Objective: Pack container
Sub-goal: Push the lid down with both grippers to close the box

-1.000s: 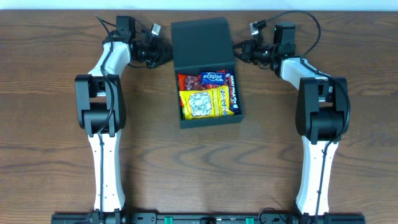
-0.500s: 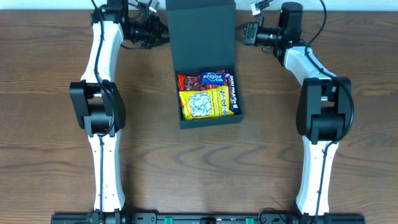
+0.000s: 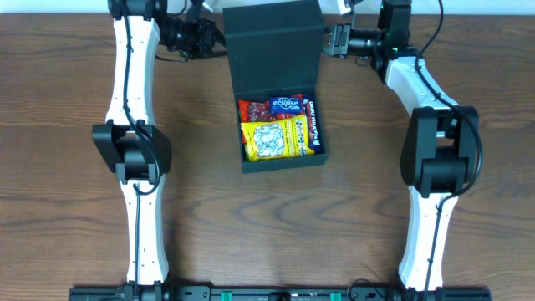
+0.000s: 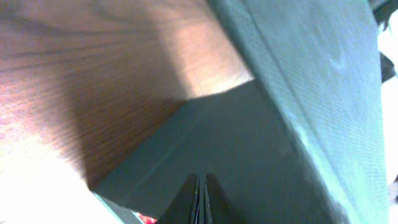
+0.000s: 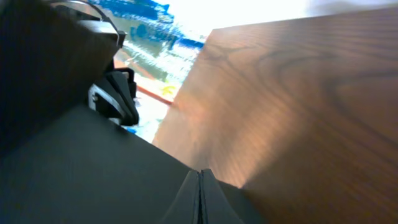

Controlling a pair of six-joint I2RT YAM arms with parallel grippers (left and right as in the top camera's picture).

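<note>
Container (image 3: 282,164) is sitting at bench (image 3: 67,167) centre, filled with snack packets (image 3: 280,134); only closing appears to be remaining. Lid (image 3: 272,46) is standing raised at 12 o'clock. Left end effector (image 3: 217,40) at its 9 o'clock and right end effector (image 3: 330,40) at 3 o'clock are showing fingers together.

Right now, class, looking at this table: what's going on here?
Two robot arms are working on a dark teal-green, matte, square box packed with colourful snack packets. Its attached flip lid stands raised at the back. The left pincer and the right pincer, both with fingers shut, sit at the lid's opposite side edges. The box is not yet closed.
</note>
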